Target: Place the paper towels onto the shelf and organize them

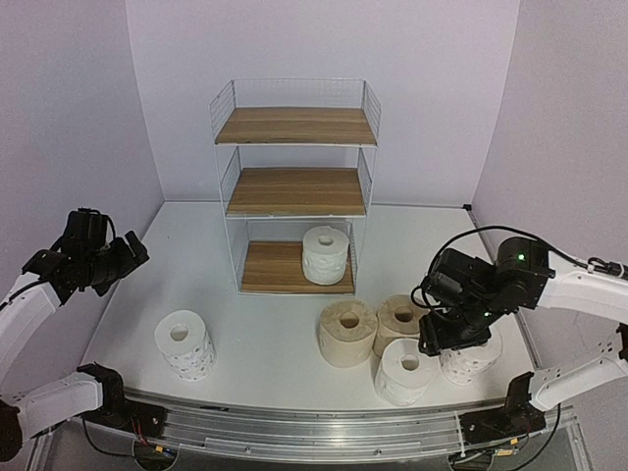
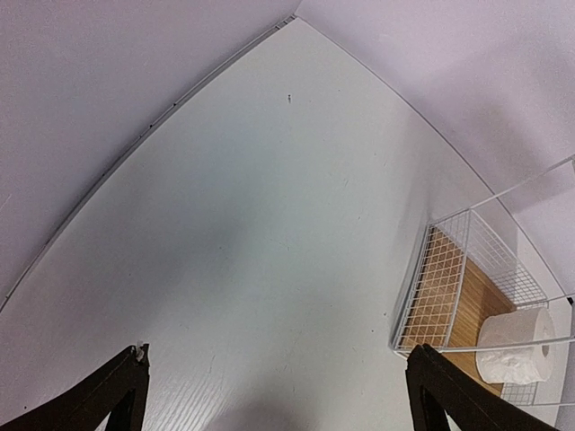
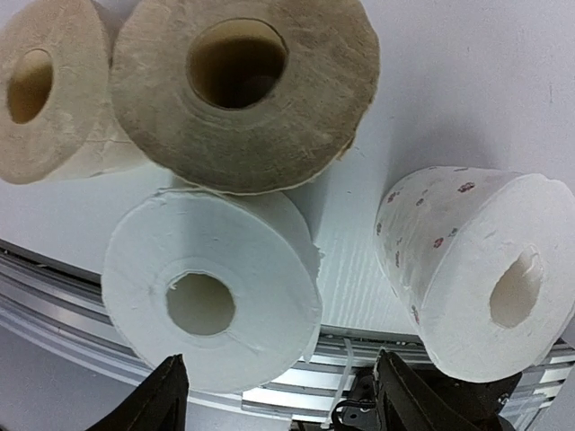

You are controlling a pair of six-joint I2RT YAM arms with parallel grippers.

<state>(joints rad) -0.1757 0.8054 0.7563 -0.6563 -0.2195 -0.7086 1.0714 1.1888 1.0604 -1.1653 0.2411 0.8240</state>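
Note:
The shelf [image 1: 294,186] stands at the back centre, with one white toilet paper roll [image 1: 326,253] upright on its bottom board. On the table stand a dotted roll [image 1: 184,343] at the left, two beige rolls [image 1: 347,332] [image 1: 400,320], a plain white roll [image 1: 405,371] and another dotted roll [image 1: 475,359]. My right gripper [image 1: 444,345] hovers open over the gap between those last two. In the right wrist view its fingers [image 3: 163,397] are spread, the white roll [image 3: 211,292] lies ahead on the left and the dotted roll [image 3: 476,269] on the right. My left gripper [image 1: 130,251] is open and empty, far left.
The left wrist view looks down on bare table with the shelf's wire corner [image 2: 449,278] and its roll [image 2: 517,346] at the right. A metal rail [image 1: 324,432] runs along the near table edge. Walls close in on both sides.

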